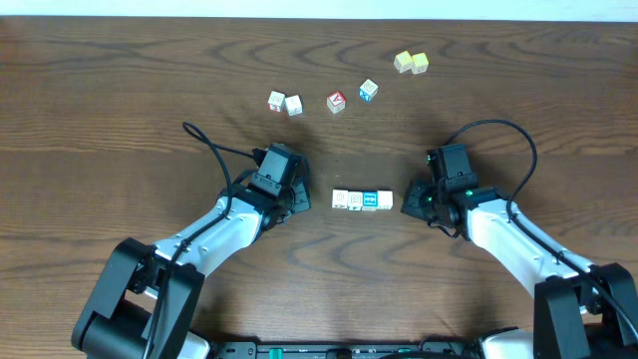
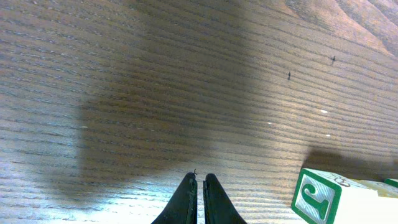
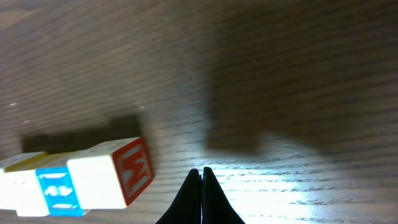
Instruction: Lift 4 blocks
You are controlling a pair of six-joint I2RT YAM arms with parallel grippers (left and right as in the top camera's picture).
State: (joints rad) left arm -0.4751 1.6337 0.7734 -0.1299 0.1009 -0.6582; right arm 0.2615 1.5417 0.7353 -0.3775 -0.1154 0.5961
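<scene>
Four small blocks lie in a tight row [image 1: 362,200] at the table's middle, three mostly white and one with blue faces [image 1: 370,199]. My left gripper [image 1: 301,199] is low, just left of the row, shut and empty. In the left wrist view its tips [image 2: 199,177] sit apart from the row's end block [image 2: 320,199], which shows a green-framed face. My right gripper [image 1: 408,202] is just right of the row, also shut and empty. The right wrist view shows its tips [image 3: 201,170] beside the other end block [image 3: 102,180], which has a red face.
Along the back of the table stand two white cubes [image 1: 284,103], a red-faced cube [image 1: 336,101], a blue-faced cube [image 1: 368,91] and a pair of yellow cubes [image 1: 411,63]. Black cables loop behind both arms.
</scene>
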